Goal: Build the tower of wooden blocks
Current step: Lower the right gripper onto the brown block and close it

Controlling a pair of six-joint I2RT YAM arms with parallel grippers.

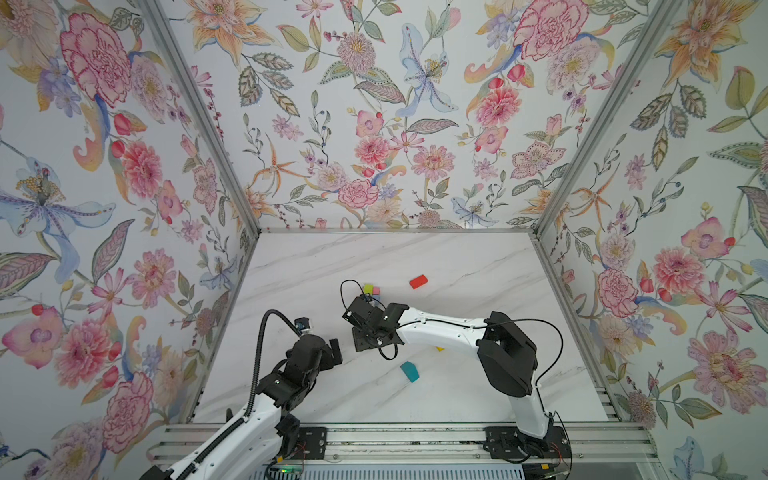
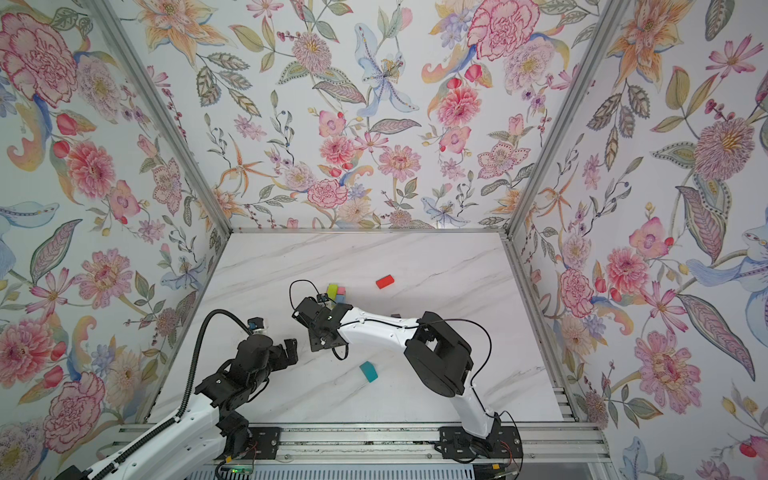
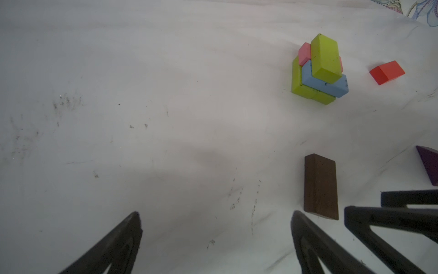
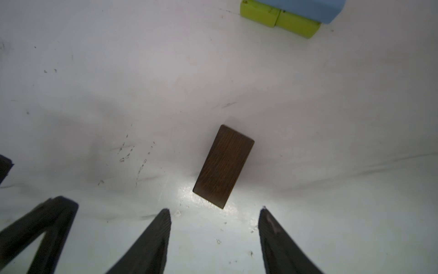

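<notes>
- Brown: the brown block (image 4: 224,166) lies flat on the white marble-pattern table (image 1: 457,257). It is clear of the tower, and no other block touches it.
- On the right gripper (image 4: 215,210) the jaws stand at a moderate gap, wider than the brown block, and hold nothing. The near end of the brown block lies just ahead of the fingertips, roughly in line with the gap.
- On the left gripper (image 3: 215,213) the jaws are spread wide and hold nothing, with only bare table between them. The brown block lies just outside one finger, not in the gap.
- The two grippers hang close together. The fingers of the right gripper appear in the left wrist view, just beside the brown block.
- The tower (image 3: 318,68) stands on the table beyond the brown block. It is near the middle of the table in both top views, partly hidden by the right wrist.
- Tower layers:
  - Two lime green blocks (image 3: 298,83) lie side by side at the base.
  - A light blue block (image 3: 331,86) and a pink block (image 3: 304,53) lie crosswise on them.
  - One lime green top block (image 3: 324,58) lies crosswise on those.
- Loose blocks:
  - The red block (image 1: 418,281) lies flat near the tower, apart from it.
  - The teal block (image 1: 409,371) lies nearer the robot bases.
  - The purple block (image 3: 430,166) shows at the edge of the left wrist view.
  - Only a corner of the yellow block (image 1: 439,349) shows under the right arm.
</notes>
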